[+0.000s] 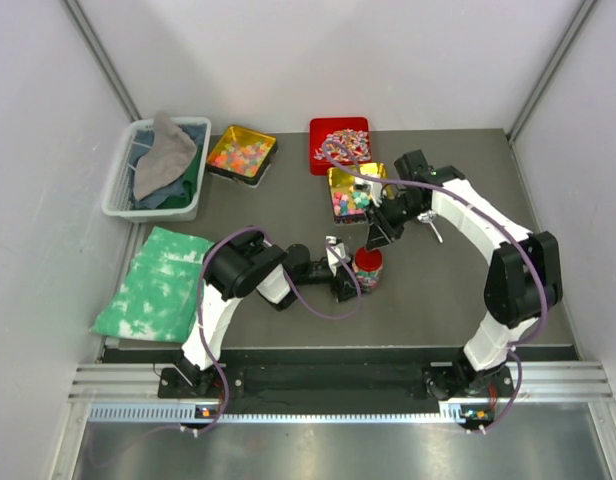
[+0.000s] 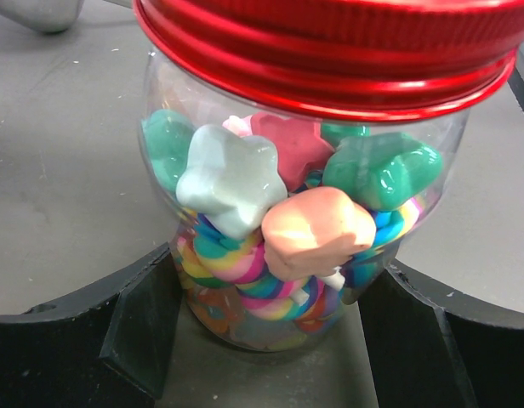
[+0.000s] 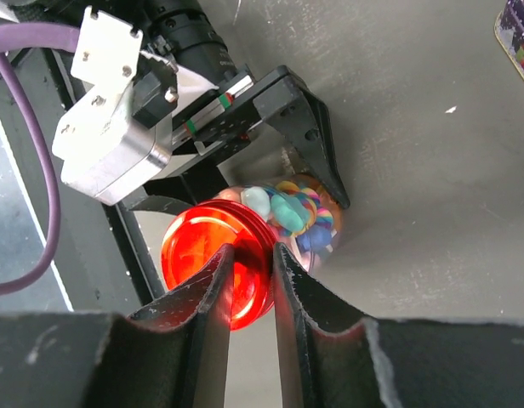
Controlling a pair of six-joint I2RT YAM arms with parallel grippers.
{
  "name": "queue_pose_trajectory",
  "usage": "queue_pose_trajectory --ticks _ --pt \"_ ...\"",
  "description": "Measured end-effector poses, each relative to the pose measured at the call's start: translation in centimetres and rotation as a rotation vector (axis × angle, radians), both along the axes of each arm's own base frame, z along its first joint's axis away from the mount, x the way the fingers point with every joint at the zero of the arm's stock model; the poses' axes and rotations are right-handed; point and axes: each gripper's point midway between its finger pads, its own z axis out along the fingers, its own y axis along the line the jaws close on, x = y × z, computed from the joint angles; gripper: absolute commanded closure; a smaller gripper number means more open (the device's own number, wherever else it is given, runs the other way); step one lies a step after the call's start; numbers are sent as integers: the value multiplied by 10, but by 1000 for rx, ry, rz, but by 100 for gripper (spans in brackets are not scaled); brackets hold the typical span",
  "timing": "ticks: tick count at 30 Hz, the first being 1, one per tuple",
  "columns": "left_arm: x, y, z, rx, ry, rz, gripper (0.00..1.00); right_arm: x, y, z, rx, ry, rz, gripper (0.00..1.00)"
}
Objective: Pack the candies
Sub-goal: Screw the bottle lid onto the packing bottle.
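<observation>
Jar (image 2: 270, 280) of candies (image 2: 317, 229) held at centre frame.
Left hand (image 2: 275, 336) clasps the jar; right hand (image 3: 253, 280), fingers narrow, sits over the red lid (image 3: 207, 255), whether gripping I cannot tell.

Plain white walls (image 1: 408, 60) close in the top and both sides of the frame, with grey metal struts (image 1: 96, 50) slanting down the upper corners. A dark grey table (image 1: 288, 205) fills the middle. A ribbed aluminium rail (image 1: 328, 385) crosses the bottom, all under soft, even light.
</observation>
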Motion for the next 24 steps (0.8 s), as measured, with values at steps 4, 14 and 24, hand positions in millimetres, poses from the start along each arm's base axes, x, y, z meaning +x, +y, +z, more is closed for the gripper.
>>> queue_pose_trajectory --ticks 4,14,24 --pt "-3 0 0 0 -1 -15 65 -5 -3 0 -2 -24 1 77" --pt "-7 -1 0 0 -1 -38 66 -14 -14 0 -30 -62 -2 76" --pt "-13 -2 0 0 0 -63 66 -23 -21 0 -45 -74 -2 77"
